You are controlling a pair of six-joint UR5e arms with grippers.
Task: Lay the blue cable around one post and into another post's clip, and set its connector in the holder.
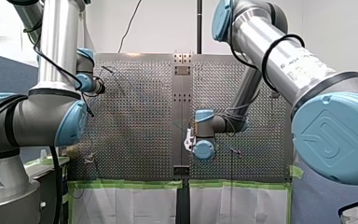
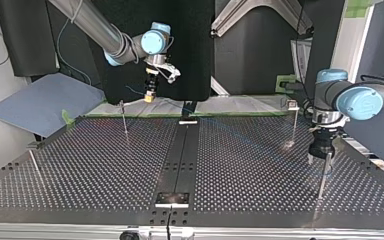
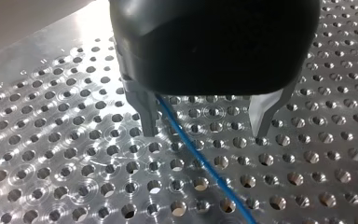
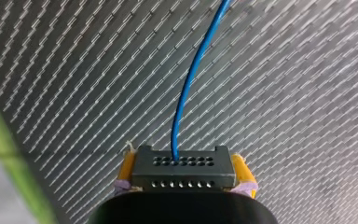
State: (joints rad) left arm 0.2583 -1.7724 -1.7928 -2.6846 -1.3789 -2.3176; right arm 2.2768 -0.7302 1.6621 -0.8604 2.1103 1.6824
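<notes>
A: Grippers, count and state?
B: Two. Item one, my right gripper (image 4: 184,164): yellow pads (image 4: 242,170) clamped on either side of the single dark connector (image 4: 184,168), raised above the table's far edge at the upper left of the top view. Item two, my left gripper (image 3: 205,128): metal fingers (image 3: 148,116) spread wide, tips down at the perforated table (image 3: 51,154), gripping nothing.
A: Cable?
B: One blue cable (image 4: 186,93). It leaves the connector's face; a farther stretch runs over the table between my left gripper's fingers, close beside one. The gripper's black body hides where it goes beyond them.
A: Posts?
B: Four thin posts (image 2: 124,118) in the top view, two in each half. The lower right one stands just beside my left gripper.
A: Sundries?
B: One blue sheet (image 2: 40,100), off the table at the top view's upper left. Green tape (image 1: 130,184) along the table's lower edge in the front view.
</notes>
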